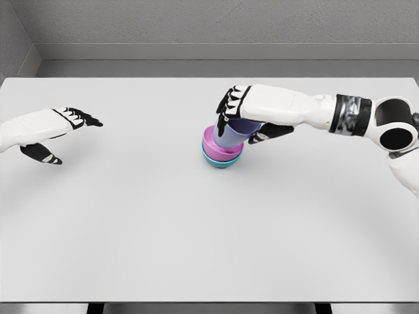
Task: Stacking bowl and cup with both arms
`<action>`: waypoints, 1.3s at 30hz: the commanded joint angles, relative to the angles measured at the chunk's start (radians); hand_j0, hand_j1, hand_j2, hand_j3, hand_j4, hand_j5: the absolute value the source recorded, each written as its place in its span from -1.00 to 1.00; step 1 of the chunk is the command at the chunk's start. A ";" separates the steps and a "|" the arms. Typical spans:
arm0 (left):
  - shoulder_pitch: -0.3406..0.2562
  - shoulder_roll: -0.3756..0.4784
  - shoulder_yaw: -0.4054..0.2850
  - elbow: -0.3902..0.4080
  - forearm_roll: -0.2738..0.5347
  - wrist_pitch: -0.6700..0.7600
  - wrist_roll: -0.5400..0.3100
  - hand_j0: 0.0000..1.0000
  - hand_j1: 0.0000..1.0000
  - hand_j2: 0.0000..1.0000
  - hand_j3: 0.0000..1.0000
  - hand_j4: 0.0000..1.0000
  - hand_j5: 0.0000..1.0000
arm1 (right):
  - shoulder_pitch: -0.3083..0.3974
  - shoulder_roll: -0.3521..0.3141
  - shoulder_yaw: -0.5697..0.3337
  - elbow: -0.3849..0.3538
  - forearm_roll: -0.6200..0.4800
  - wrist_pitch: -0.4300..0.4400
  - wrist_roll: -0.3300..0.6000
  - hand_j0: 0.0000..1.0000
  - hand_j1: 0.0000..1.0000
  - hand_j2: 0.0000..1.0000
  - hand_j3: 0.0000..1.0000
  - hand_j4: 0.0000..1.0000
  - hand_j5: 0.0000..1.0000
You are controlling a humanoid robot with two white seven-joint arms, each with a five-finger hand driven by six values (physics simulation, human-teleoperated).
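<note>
Spanning your whole view, the pale tabletop (196, 248) gives the stack a flat seat near its middle. Your right hand (243, 119) reaches in from the right with fingers wrapped over the lavender cup (230, 135), gripping it from above so it can drop straight down. Your left hand (57, 131) hovers well apart at the left edge, fingers spread and holding nothing, likely clear of the work. The pink bowl (213, 145) sits nested in the teal bowl (222, 161), and the cup tilts slightly inside it, seemingly seated or nearly so.
</note>
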 commanded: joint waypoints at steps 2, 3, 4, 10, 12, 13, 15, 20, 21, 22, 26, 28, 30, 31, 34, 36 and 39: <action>0.000 0.001 0.000 0.000 0.006 0.002 0.000 1.00 1.00 1.00 1.00 1.00 1.00 | -0.005 0.001 0.000 0.023 0.001 0.003 -0.001 0.06 0.06 0.06 0.06 0.06 0.06; 0.000 0.001 0.000 0.000 0.006 0.002 0.000 1.00 1.00 1.00 1.00 1.00 1.00 | -0.006 0.004 0.000 0.023 0.003 0.003 -0.001 0.05 0.05 0.05 0.05 0.05 0.05; 0.000 0.001 0.000 0.000 0.006 0.002 0.000 1.00 1.00 1.00 1.00 1.00 1.00 | -0.006 0.006 0.002 0.023 0.003 0.003 -0.001 0.05 0.05 0.05 0.05 0.05 0.05; 0.000 0.001 0.002 0.000 0.006 0.002 0.000 1.00 1.00 1.00 1.00 1.00 1.00 | -0.006 0.018 0.006 0.046 0.010 0.003 -0.001 0.06 0.06 0.06 0.06 0.06 0.06; 0.000 0.001 0.002 0.000 0.006 0.002 0.000 1.00 1.00 1.00 1.00 1.00 1.00 | -0.006 0.021 0.008 0.057 0.012 0.003 -0.001 0.06 0.06 0.06 0.06 0.06 0.06; 0.000 0.001 0.000 0.000 0.006 0.002 0.000 1.00 1.00 1.00 1.00 1.00 1.00 | -0.006 0.021 0.008 0.058 0.012 0.003 -0.001 0.06 0.06 0.06 0.06 0.06 0.06; 0.000 0.001 0.000 0.000 0.006 0.002 0.000 1.00 1.00 1.00 1.00 1.00 1.00 | -0.008 0.029 0.008 0.072 0.013 0.003 -0.001 0.06 0.06 0.06 0.06 0.06 0.06; 0.000 0.001 0.000 0.000 0.006 0.002 0.000 1.00 1.00 1.00 1.00 1.00 1.00 | -0.011 0.032 0.023 0.077 0.016 0.003 -0.001 0.06 0.06 0.06 0.06 0.06 0.06; 0.000 0.001 0.002 0.000 0.006 0.002 0.000 1.00 1.00 1.00 1.00 1.00 1.00 | -0.011 0.032 0.028 0.077 0.016 0.003 -0.001 0.06 0.06 0.06 0.06 0.06 0.06; 0.000 0.001 0.000 0.000 0.006 0.002 0.000 1.00 1.00 1.00 1.00 1.00 1.00 | -0.011 0.032 0.031 0.077 0.016 0.003 -0.001 0.06 0.06 0.06 0.06 0.06 0.06; 0.000 0.001 0.000 0.000 0.006 0.002 0.000 1.00 1.00 1.00 1.00 1.00 1.00 | -0.011 0.032 0.037 0.077 0.016 0.003 -0.001 0.07 0.07 0.07 0.07 0.07 0.07; 0.000 0.001 0.000 0.000 0.006 0.002 0.000 1.00 1.00 1.00 1.00 1.00 1.00 | -0.011 0.032 0.038 0.077 0.016 0.003 -0.001 0.29 0.29 0.29 0.29 0.29 0.29; 0.000 0.000 0.000 0.000 0.006 0.002 0.000 1.00 1.00 1.00 1.00 1.00 1.00 | -0.012 0.032 0.040 0.078 0.016 0.003 -0.001 1.00 1.00 1.00 1.00 1.00 1.00; 0.000 0.001 0.000 -0.003 0.006 0.002 0.000 1.00 1.00 1.00 1.00 1.00 1.00 | -0.012 0.032 0.038 0.077 0.016 0.003 -0.001 1.00 1.00 1.00 1.00 1.00 1.00; 0.000 0.001 0.000 -0.006 0.005 0.002 0.000 1.00 1.00 1.00 1.00 1.00 1.00 | -0.012 0.032 0.040 0.077 0.016 0.003 -0.001 1.00 1.00 1.00 1.00 1.00 1.00; 0.000 0.001 0.000 -0.006 0.006 0.002 0.000 1.00 1.00 1.00 1.00 1.00 1.00 | -0.012 0.032 0.040 0.077 0.016 0.003 -0.001 1.00 1.00 1.00 1.00 1.00 1.00; 0.003 0.001 0.002 -0.006 0.006 0.002 0.000 1.00 1.00 1.00 1.00 1.00 1.00 | -0.012 0.032 0.040 0.077 0.016 0.003 -0.001 1.00 1.00 1.00 1.00 1.00 1.00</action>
